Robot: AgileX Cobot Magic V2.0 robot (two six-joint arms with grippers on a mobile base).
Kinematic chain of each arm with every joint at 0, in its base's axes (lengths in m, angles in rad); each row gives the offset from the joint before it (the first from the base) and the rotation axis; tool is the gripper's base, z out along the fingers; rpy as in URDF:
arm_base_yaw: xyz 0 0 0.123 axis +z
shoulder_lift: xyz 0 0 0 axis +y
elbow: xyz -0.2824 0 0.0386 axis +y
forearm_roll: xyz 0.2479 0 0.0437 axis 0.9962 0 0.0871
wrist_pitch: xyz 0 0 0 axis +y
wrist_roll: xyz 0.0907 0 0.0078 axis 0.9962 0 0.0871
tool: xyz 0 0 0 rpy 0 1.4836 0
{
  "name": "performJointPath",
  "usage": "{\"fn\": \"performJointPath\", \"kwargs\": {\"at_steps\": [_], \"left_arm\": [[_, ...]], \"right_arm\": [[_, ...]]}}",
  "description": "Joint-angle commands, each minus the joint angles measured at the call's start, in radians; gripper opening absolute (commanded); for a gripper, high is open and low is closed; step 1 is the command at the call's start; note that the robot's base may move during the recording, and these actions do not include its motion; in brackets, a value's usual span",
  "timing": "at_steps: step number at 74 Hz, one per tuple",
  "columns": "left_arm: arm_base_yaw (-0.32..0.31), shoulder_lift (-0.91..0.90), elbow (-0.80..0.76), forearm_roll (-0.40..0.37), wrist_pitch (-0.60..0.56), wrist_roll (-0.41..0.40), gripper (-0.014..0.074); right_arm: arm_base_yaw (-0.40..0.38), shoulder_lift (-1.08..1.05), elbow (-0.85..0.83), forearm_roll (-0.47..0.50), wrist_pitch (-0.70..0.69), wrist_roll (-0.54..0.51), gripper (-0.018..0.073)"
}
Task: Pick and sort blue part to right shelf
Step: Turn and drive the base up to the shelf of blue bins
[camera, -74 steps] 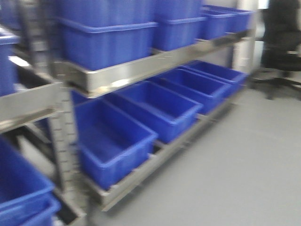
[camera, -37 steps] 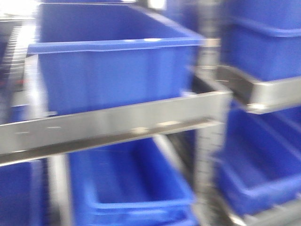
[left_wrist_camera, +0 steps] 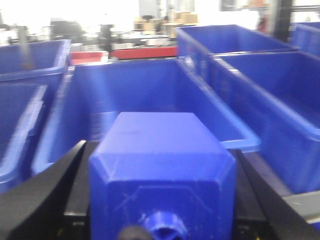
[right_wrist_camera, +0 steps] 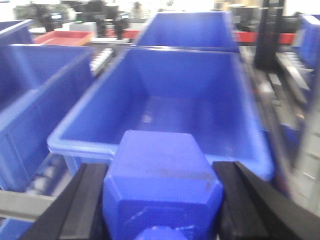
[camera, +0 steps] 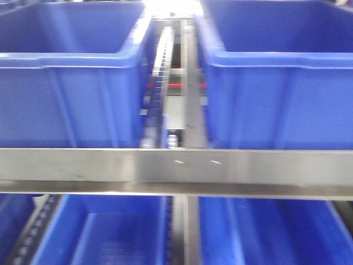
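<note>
Blue part (left_wrist_camera: 160, 165) sits clenched in the left jaws, facing an open tub (left_wrist_camera: 145, 85) on the right shelf (camera: 176, 168). A second part (right_wrist_camera: 162, 177) is gripped the same way by the right jaws, before another tub (right_wrist_camera: 185, 75). The step in hand looks like placing. Next, each arm likely needs to reach past the near rim, lower, then release inside.
</note>
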Motion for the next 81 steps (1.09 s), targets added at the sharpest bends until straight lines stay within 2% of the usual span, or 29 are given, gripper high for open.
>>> {"fn": "performJointPath", "kwargs": {"at_steps": [1,22,81], "left_arm": [[0.007,-0.017,-0.029,-0.009,-0.088,0.0,0.0312],[0.058,-0.017,-0.029,-0.011,-0.088,0.0,0.0312],[0.058,-0.017,-0.029,-0.011,-0.088,0.0,0.0312]], "right_arm": [[-0.001,-0.009,-0.026,-0.019,-0.095,-0.006,0.0277],[-0.001,-0.009,-0.026,-0.019,-0.095,-0.006,0.0277],[-0.001,-0.009,-0.026,-0.019,-0.095,-0.006,0.0277]]}}
